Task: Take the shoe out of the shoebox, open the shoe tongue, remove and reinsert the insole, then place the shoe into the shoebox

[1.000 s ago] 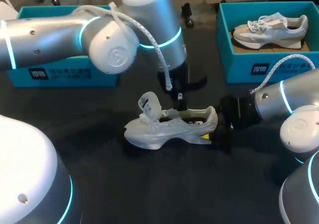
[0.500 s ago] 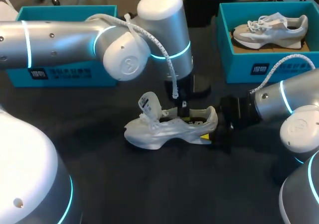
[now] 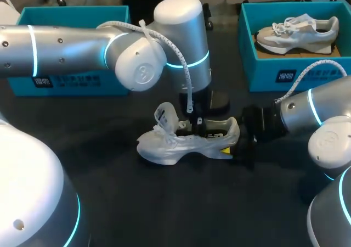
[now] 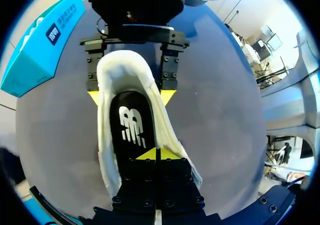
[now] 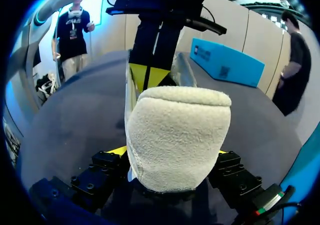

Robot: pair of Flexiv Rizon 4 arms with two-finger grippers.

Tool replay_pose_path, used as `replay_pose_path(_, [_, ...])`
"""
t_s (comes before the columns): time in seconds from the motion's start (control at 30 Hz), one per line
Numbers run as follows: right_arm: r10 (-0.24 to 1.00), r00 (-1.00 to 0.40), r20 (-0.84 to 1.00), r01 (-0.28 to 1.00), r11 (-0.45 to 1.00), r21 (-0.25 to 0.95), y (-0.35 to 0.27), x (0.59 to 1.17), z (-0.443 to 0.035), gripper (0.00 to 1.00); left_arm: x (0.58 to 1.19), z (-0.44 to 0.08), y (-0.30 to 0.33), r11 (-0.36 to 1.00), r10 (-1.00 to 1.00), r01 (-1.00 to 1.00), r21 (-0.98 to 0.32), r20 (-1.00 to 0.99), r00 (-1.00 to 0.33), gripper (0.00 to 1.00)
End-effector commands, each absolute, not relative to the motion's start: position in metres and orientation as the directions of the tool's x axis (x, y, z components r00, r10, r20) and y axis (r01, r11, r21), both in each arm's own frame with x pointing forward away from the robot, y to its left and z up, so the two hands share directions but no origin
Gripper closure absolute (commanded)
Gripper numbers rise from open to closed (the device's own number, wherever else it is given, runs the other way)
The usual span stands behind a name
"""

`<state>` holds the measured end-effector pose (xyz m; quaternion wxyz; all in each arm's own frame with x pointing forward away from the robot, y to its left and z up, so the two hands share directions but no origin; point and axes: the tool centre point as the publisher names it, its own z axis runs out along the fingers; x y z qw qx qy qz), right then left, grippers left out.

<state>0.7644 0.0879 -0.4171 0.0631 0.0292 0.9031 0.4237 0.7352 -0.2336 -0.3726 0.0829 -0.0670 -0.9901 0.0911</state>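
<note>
A white shoe point(image 3: 184, 141) lies on the dark table, toe to the left, its tongue point(image 3: 164, 114) lifted. The right gripper point(image 3: 233, 142) is shut on the fleecy heel point(image 5: 177, 135), one yellow finger on each side. In the left wrist view those fingers point(image 4: 167, 96) flank the heel point(image 4: 125, 65). The left gripper point(image 3: 198, 122) comes down from above into the shoe's opening. Its tips point(image 4: 156, 154) are shut together right over the black insole point(image 4: 131, 130). I cannot see whether they pinch the insole. From the right wrist view the left gripper point(image 5: 149, 77) stands just beyond the heel.
A teal shoebox point(image 3: 296, 74) at the back right holds a second grey-and-white shoe point(image 3: 299, 32). Another teal box point(image 3: 71, 79) sits at the back left, partly behind my left arm. Bare dark table lies in front of the shoe.
My left arm has lowered, bringing its shut gripper from above the shoe down into the opening. The shoe and right arm have stayed put.
</note>
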Motion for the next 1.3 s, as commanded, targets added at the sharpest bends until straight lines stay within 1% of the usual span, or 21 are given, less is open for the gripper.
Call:
replay_pose_path(0.03, [0.108,-0.990,-0.091,0.000,0.643,0.766,0.088,0.765,-0.418,1.00,0.736,-0.380,-0.237,0.974,0.158,0.124,-0.191,0.175,-0.972,1.00])
replay_pose_path(0.13, [0.108,-0.990,-0.091,0.000,0.643,0.766,0.088,0.765,-0.418,1.00,0.736,-0.383,-0.237,0.973,0.163,0.127,-0.193,0.182,-0.970,1.00])
replay_pose_path(0.17, [0.108,-0.990,-0.091,0.000,0.643,0.766,0.088,0.765,-0.418,1.00,0.735,-0.384,-0.236,0.972,0.166,0.130,-0.195,0.186,-0.968,0.96])
replay_pose_path(0.2, [0.108,-0.990,-0.091,0.000,0.643,0.766,0.088,0.765,-0.418,1.00,0.735,-0.385,-0.236,0.972,0.167,0.130,-0.195,0.187,-0.968,0.84])
replay_pose_path(0.23, [0.108,-0.990,-0.091,0.000,0.643,0.766,0.088,0.765,-0.418,1.00,0.735,-0.386,-0.235,0.972,0.167,0.131,-0.194,0.187,-0.968,0.75])
replay_pose_path(0.27, [0.108,-0.990,-0.091,0.000,0.643,0.766,0.088,0.765,-0.418,1.00,0.735,-0.387,-0.235,0.972,0.168,0.131,-0.193,0.189,-0.968,0.73])
replay_pose_path(0.3, [0.108,-0.990,-0.091,0.000,0.643,0.766,0.088,0.765,-0.418,1.00,0.735,-0.387,-0.235,0.973,0.168,0.130,-0.193,0.192,-0.967,0.68])
replay_pose_path(0.57, [0.108,-0.990,-0.091,0.000,0.643,0.766,0.088,0.765,-0.418,1.00,0.736,-0.398,-0.234,0.973,0.175,0.140,-0.184,0.192,-0.966,0.61])
replay_pose_path(0.77, [0.108,-0.990,-0.091,0.000,0.643,0.766,0.088,0.765,-0.418,1.00,0.739,-0.409,-0.233,0.969,0.185,0.152,-0.193,0.167,-0.968,0.63])
replay_pose_path(0.87, [0.108,-0.990,-0.091,0.000,0.643,0.766,0.088,0.765,-0.418,1.00,0.738,-0.413,-0.232,0.965,0.199,0.171,-0.197,0.133,-0.971,0.61])
replay_pose_path(0.93, [0.108,-0.990,-0.091,0.000,0.643,0.766,0.088,0.765,-0.418,1.00,0.737,-0.417,-0.231,0.963,0.209,0.182,-0.196,0.123,-0.970,0.56])
replay_pose_path(1.03, [0.108,-0.990,-0.091,0.000,0.643,0.766,0.088,0.765,-0.418,1.00,0.736,-0.424,-0.230,0.961,0.220,0.199,-0.193,0.093,-0.971,0.56])
replay_pose_path(1.13, [0.108,-0.990,-0.091,0.000,0.643,0.766,0.088,0.765,-0.418,1.00,0.737,-0.430,-0.231,0.960,0.222,0.206,-0.189,0.065,-0.973,0.60])
replay_pose_path(1.23, [0.108,-0.990,-0.091,0.000,0.643,0.766,0.088,0.765,-0.418,1.00,0.738,-0.433,-0.232,0.959,0.223,0.216,-0.184,0.015,-0.975,0.67])
replay_pose_path(1.3, [0.108,-0.990,-0.091,0.000,0.643,0.766,0.088,0.765,-0.418,1.00,0.739,-0.434,-0.232,0.959,0.217,0.215,-0.184,-0.008,-0.976,0.71])
